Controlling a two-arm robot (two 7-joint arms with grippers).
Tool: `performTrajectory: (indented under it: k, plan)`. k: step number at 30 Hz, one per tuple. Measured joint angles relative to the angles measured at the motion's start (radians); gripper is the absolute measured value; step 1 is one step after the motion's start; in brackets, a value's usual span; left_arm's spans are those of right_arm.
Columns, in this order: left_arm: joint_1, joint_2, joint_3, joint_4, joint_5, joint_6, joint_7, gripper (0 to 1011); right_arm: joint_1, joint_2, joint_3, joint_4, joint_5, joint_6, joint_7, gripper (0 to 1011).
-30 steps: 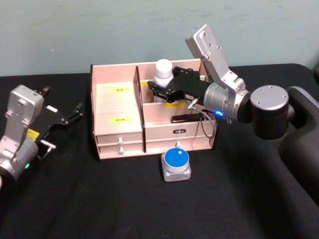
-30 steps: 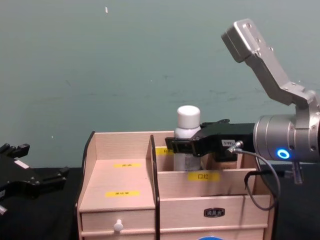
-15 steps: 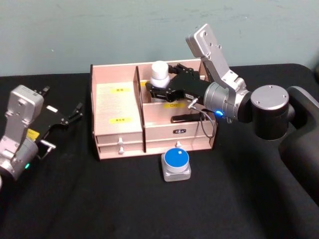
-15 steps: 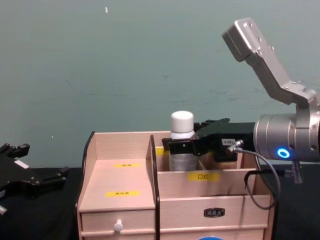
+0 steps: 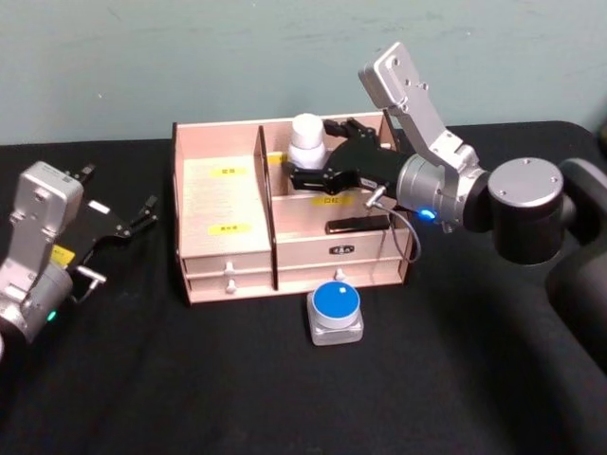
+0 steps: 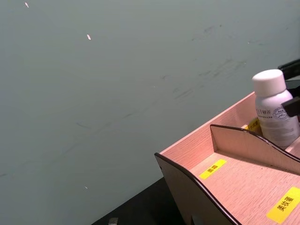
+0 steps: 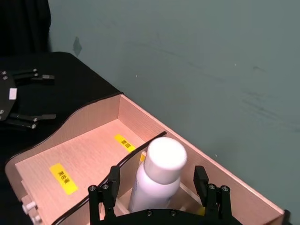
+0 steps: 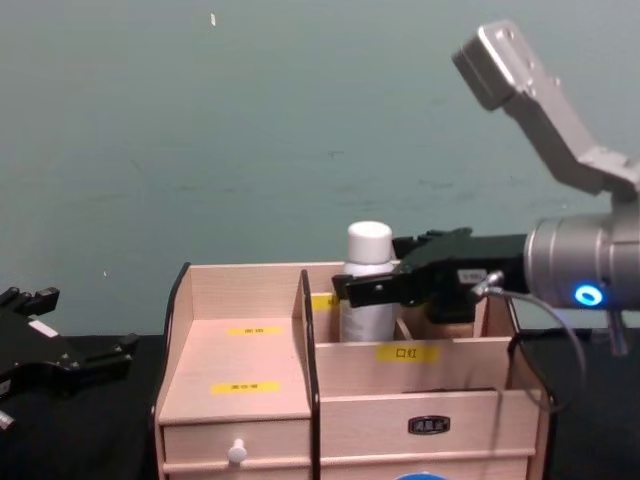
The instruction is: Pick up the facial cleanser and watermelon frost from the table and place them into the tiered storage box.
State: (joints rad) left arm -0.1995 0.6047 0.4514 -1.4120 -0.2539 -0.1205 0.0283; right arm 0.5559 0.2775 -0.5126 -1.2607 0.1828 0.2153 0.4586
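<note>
Two black fingers (image 7: 112, 182) of the right gripper (image 7: 157, 176) stand spread on either side of the facial cleanser (image 5: 307, 139), clear of it; half a second ago they pinched it. The bottle stands upright in a rear compartment of the tiered storage box (image 5: 223, 251), behind a yellow label (image 8: 411, 352) reading 口红. The watermelon frost (image 5: 336, 308) sits on the table (image 5: 190, 379) just before the box. The left gripper (image 5: 142, 216) rests spread at the table's left.

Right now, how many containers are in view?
2. The cleanser is in the box's back compartment between the open right gripper's fingers; the jar sits before the box. Drawers could hide more.
</note>
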Motion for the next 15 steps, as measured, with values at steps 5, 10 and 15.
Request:
performTrajectory:
  k: [5,10,15]
  plan:
    - [0.000,0.000,0.000,0.000,0.000,0.000,0.000,1010,-0.031,0.050,0.003,-0.114,-0.010,0.047,0.002,1002]
    - [0.000,0.000,0.000,0.000,0.000,0.000,0.000,1010,-0.086,0.119,0.014,-0.250,-0.011,0.085,0.017,1002]
    - [0.000,0.000,0.000,0.000,0.000,0.000,0.000,1009,-0.150,0.184,0.028,-0.366,0.003,0.116,0.033,1003]
